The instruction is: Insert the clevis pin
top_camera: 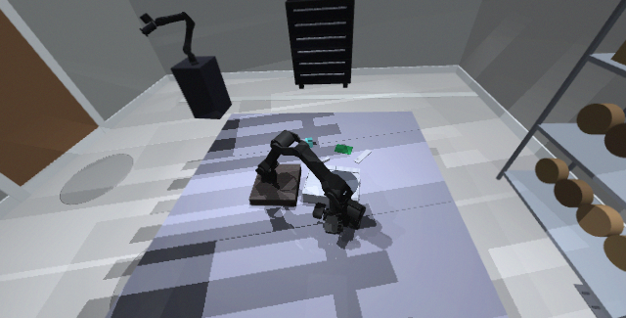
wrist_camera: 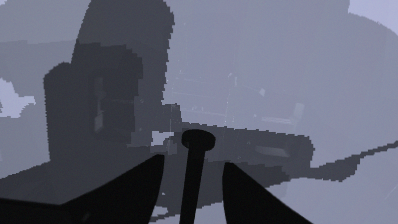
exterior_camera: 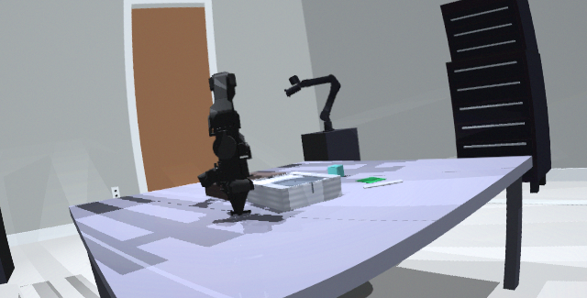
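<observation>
The steel pin point(wrist_camera: 198, 140) shows dark in the wrist view, its head beyond the fingertips toward the table and its shank running back between them. My gripper point(exterior_camera: 239, 212) point(wrist_camera: 193, 166) is partly open, with a gap on both sides of the shank. Its fingertips are low, just over or at the table beside the tray. The rimmed steel tray point(top_camera: 312, 198) point(exterior_camera: 275, 200) stands behind my gripper in the top view. The grey disc point(top_camera: 349, 178) point(exterior_camera: 293, 182) lies inside it, partly hidden by the arm in the top view. The disc's hole and the pin hole cannot be made out.
The arm's base stands on a dark brown block point(top_camera: 264, 196) beside the tray. Beyond the tray are a teal block point(top_camera: 308, 142) point(exterior_camera: 336, 170), a flat green piece point(top_camera: 343, 149) point(exterior_camera: 371, 180) and a thin white bar point(top_camera: 363, 157) point(exterior_camera: 382, 183). Dark arm shadows fall around the pin.
</observation>
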You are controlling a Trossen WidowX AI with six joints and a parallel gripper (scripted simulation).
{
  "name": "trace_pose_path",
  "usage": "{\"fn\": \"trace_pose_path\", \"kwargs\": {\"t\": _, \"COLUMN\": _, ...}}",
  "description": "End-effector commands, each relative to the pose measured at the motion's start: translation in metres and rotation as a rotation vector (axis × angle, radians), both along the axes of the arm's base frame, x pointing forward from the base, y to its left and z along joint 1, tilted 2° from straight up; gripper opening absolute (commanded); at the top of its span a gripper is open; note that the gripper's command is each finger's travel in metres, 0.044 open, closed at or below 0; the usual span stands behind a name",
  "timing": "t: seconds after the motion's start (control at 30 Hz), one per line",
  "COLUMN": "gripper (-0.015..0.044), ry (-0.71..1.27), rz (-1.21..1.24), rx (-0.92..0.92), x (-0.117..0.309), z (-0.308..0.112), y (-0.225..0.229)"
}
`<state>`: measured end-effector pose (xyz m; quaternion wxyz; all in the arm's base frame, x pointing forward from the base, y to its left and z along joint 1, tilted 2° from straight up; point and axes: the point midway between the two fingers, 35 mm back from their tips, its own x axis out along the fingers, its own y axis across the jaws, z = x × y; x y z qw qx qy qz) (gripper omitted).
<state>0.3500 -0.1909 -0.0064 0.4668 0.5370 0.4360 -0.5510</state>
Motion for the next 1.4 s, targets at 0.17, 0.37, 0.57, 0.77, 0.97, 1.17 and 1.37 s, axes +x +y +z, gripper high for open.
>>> {"fn": "trace_pose_path", "kwargs": {"t": 0.17, "gripper": 0.0160, "ry": -0.054, "rz": 0.006, "rx": 0.340, "x": -0.002, "z": 0.007, "y": -0.010}}
{"fn": "trace_pose_path", "kwargs": {"t": 0.37, "gripper": 0.0160, "ry": -0.058, "rz": 0.005, "rx": 0.351, "x": -0.002, "z": 0.007, "y": -0.010}}
{"fn": "trace_pose_path", "kwargs": {"t": 0.57, "gripper": 0.0160, "ry": -0.058, "rz": 0.005, "rx": 0.351, "x": -0.002, "z": 0.007, "y": -0.011}}
{"fn": "trace_pose_path", "kwargs": {"t": 0.77, "gripper": 0.0160, "ry": -0.058, "rz": 0.005, "rx": 0.351, "x": -0.002, "z": 0.003, "y": -0.011}}
{"fn": "trace_pose_path", "kwargs": {"t": 0.97, "gripper": 0.0160, "ry": -0.058, "rz": 0.005, "rx": 0.352, "x": -0.002, "z": -0.002, "y": -0.011}}
{"fn": "trace_pose_path", "kwargs": {"t": 1.17, "gripper": 0.0160, "ry": -0.058, "rz": 0.005, "rx": 0.352, "x": -0.002, "z": -0.002, "y": -0.011}}
{"fn": "trace_pose_path", "kwargs": {"t": 1.37, "gripper": 0.0160, "ry": -0.058, "rz": 0.005, "rx": 0.352, "x": -0.002, "z": -0.002, "y": -0.011}}
